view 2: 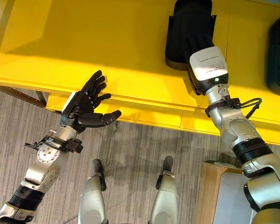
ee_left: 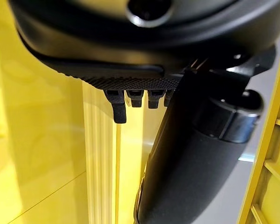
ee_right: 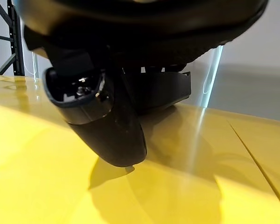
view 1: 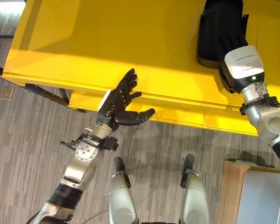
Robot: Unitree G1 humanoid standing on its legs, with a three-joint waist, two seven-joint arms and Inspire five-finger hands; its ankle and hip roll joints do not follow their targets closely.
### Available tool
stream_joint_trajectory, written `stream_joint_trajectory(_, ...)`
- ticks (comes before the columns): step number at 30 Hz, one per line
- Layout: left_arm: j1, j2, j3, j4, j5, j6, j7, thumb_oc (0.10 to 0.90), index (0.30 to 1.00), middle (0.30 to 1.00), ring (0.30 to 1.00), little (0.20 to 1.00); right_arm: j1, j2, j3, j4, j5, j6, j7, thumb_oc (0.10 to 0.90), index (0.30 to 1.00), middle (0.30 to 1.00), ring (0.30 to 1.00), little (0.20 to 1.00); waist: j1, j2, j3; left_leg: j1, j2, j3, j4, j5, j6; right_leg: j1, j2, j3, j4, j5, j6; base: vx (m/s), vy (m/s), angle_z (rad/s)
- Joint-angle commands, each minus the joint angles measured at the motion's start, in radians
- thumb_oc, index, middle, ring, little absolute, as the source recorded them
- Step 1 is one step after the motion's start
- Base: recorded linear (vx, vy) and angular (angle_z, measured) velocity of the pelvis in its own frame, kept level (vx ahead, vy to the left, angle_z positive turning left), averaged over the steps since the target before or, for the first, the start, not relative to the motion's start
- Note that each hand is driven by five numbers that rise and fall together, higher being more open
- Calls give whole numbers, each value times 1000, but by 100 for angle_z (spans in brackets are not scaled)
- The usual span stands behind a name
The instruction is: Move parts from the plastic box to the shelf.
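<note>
Left robot hand (view 1: pixel 120 103) hangs at the front edge of the yellow shelf (view 1: pixel 107 42), fingers spread straight, thumb sticking out sideways, nothing in it. Right robot hand (view 2: pixel 189 44) is on the black part (view 2: pixel 186 30) lying on the shelf top; its fingers merge with the dark part from above, so can't tell whether they are wrapped round it or just resting. Right wrist view: thumb (ee_right: pixel 100 126) points down at the yellow surface, tip just about touching it, the part (ee_right: pixel 163 91) is behind it, and the contact between hand and part is hard to make out. Second dark part (view 2: pixel 277 53) sits on the shelf further right, cut off by the frame edge. Wooden-edged stand (view 1: pixel 235 186) at lower right, partly cut off. Grey carpet floor (view 1: pixel 32 140) below.
</note>
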Motion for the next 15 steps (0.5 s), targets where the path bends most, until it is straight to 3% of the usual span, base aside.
stream_joint_trajectory(1,4,0,-3,-53,-7,-74,-12,900,1000,1000,1000,1000,-34,-2,-85,-2,-12,37,-44,900,1000,1000,1000,1000,-34,2,-29,29,-60,-25,-15,-46,77,-21,92,37,147,-193,-61,0,0,0)
stream_joint_trajectory(15,6,-3,1,-57,-5,-69,0,900,1000,1000,1000,1000,10,11,-112,-57,-7,36,-29,900,1000,1000,1000,1000,-43,1,-28,30,-64,-22,-12,-49,80,-20,91,39,152,-196,-62,0,0,0)
